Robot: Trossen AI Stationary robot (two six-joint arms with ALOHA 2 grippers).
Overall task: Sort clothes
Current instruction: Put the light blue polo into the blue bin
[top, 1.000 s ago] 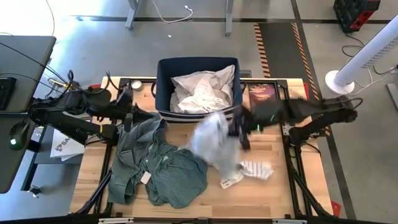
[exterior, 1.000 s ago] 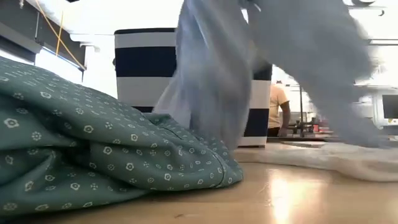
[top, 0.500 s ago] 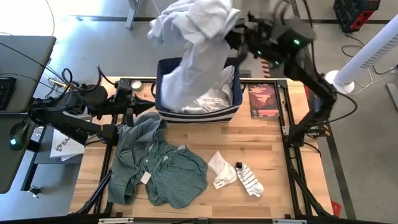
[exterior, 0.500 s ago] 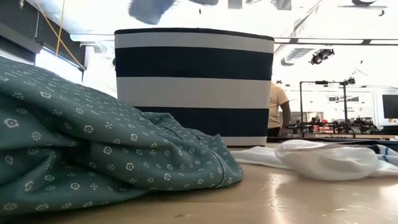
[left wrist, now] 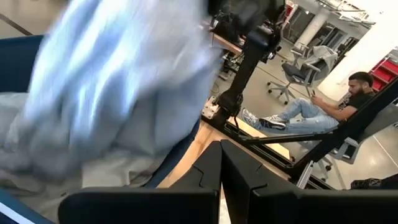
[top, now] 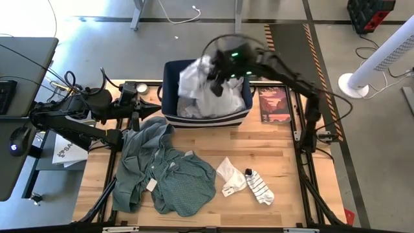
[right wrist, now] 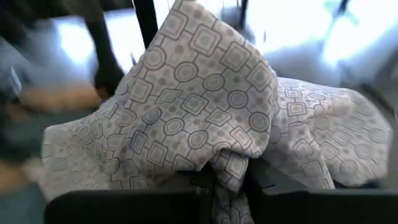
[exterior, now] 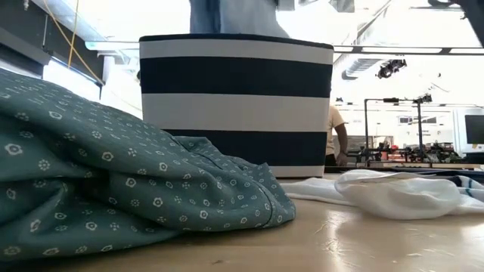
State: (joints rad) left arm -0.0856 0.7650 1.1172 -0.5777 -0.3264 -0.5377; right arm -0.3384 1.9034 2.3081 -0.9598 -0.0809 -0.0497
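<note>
The high camera looks straight down on the whole surface [top: 284, 168] and both arms. The low camera sits at surface height, very close to the green garment [exterior: 113, 189], facing the striped bin [exterior: 236, 102]; both views share these. The left wrist camera looks past its claw [left wrist: 221, 180] into the bin. The right wrist camera is pressed close to patterned cloth [right wrist: 205, 118] just beyond its claw [right wrist: 227, 186].

A pale patterned shirt [top: 194, 81] hangs bunched from the right tool [top: 217, 81] over the bin [top: 169, 90], touching the crumpled white clothes [top: 223, 100] already piled inside. A grey-green shirt [top: 168, 175] with small white motifs and a tag lies spread and rumpled on the counter [top: 284, 162], just in front of the bin.
</note>
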